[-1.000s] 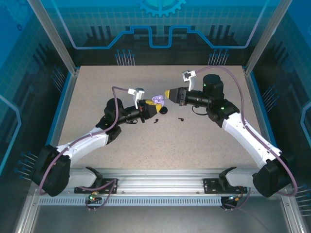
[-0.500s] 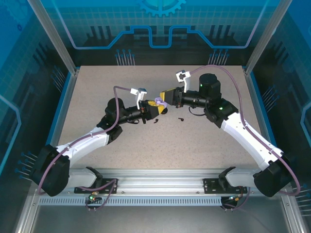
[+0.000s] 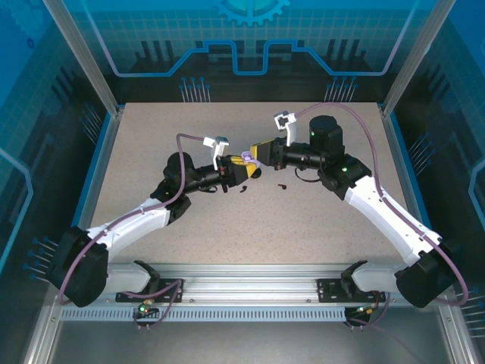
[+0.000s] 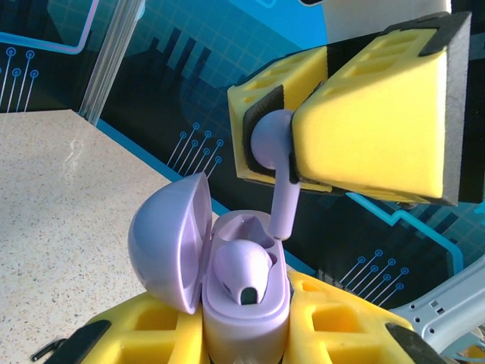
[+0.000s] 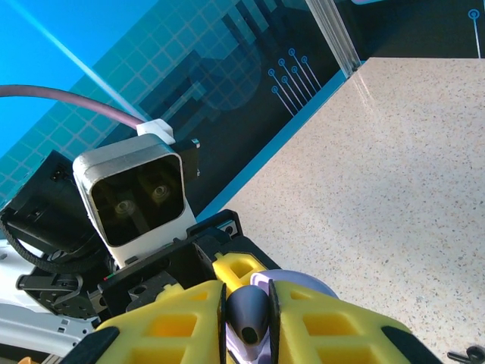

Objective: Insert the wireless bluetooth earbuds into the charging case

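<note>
The second insertion is in hand. The left pincer (image 4: 242,341) is clenched on the open lilac charging case (image 4: 208,273), with one earbud (image 4: 242,271) seated inside. Directly above the case, the right pincer (image 4: 292,129) pinches the second earbud (image 4: 279,178), its stem pointing down at the empty socket. The next move calls for a straight, aligned descent.

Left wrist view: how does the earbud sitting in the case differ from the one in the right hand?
The seated earbud lies in the open charging case, stem hidden; the held earbud hangs above it, stem exposed and pointing down at the case. The seated earbud touches only the case; the held earbud is pinched between the yellow pads of the right hand. Both are lavender.
</note>
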